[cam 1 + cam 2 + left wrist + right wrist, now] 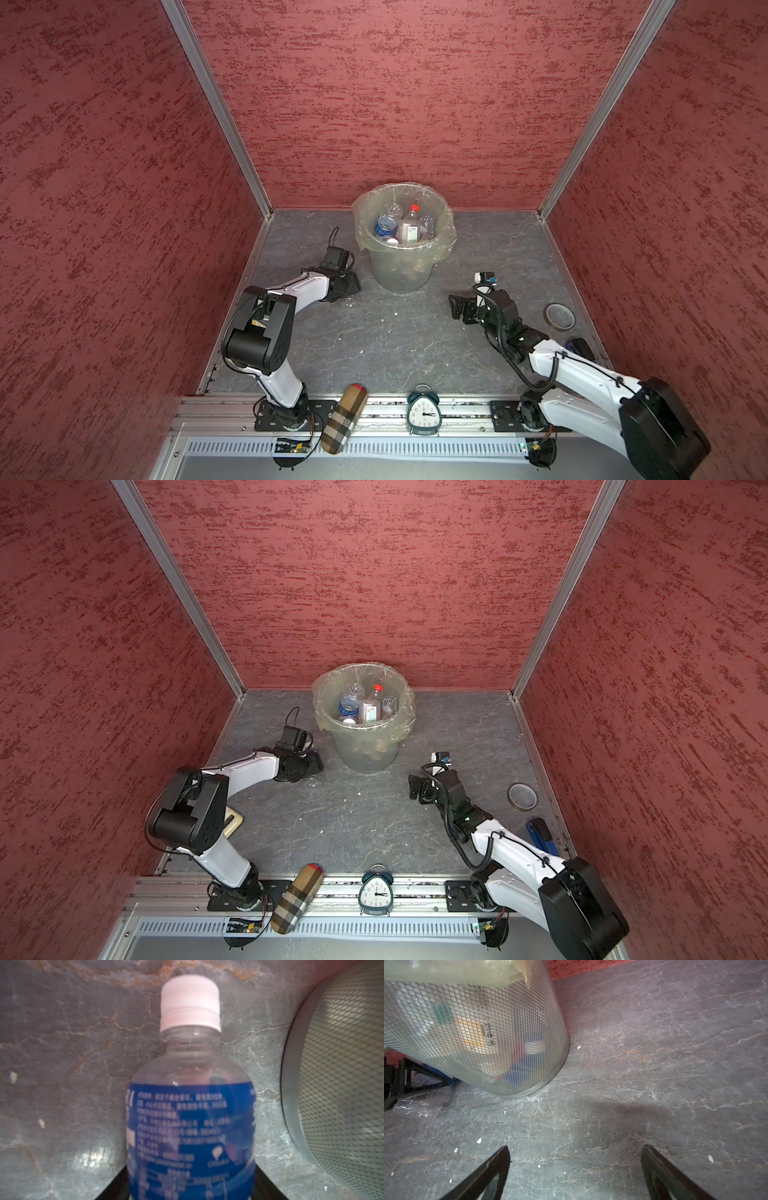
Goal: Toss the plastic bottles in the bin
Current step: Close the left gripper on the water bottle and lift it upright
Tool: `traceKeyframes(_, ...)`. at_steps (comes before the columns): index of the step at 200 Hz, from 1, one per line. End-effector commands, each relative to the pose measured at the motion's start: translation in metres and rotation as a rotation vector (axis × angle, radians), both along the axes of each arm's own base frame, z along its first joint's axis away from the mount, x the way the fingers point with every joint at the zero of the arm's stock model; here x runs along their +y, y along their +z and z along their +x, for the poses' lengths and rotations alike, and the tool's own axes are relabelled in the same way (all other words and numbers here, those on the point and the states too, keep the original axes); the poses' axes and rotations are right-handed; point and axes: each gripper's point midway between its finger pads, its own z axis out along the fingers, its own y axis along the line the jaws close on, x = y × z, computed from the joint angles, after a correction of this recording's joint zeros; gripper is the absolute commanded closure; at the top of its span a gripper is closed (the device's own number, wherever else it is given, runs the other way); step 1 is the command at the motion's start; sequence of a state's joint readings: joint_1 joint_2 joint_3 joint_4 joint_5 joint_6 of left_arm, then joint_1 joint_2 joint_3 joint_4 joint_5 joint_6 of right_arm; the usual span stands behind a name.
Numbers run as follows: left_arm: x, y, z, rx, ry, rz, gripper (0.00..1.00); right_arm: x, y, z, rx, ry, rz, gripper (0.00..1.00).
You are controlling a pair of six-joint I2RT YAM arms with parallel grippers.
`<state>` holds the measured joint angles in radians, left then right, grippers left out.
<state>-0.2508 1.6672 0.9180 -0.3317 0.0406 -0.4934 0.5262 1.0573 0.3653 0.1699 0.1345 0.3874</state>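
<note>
On floor [395, 340] at eight o'clock from bin [399, 276], blue-labelled bottle [190, 1118] between fingers of left gripper [351, 291]; clamped or only flanked, cannot tell. Right gripper [575, 1148] at four o'clock, spread wide, empty. Other bottles [409, 226] inside bin.

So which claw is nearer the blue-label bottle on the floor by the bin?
Left. The left claw has its jaws either side of the blue-label bottle; the right claw hangs open over floor on the other side of the bin.
</note>
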Motion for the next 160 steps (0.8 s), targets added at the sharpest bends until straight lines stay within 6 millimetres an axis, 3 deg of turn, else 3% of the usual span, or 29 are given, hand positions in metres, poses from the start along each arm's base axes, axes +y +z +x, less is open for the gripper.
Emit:
traceKeyframes(1,0.0,0.021,-0.001,-0.074,-0.015,-0.024,0.37,0.003,0.02,0.011,-0.056,-0.008,0.025,0.01)
traceKeyframes(70,0.006,0.085,-0.033,-0.292,-0.026,-0.064,0.47,0.004,0.018,0.012,-0.049,-0.006,0.024,0.01)
traceKeyframes(160,-0.023,0.17,-0.095,-0.574,-0.21,-0.094,0.48,0.003,0.019,0.013,-0.061,-0.009,0.014,0.01)
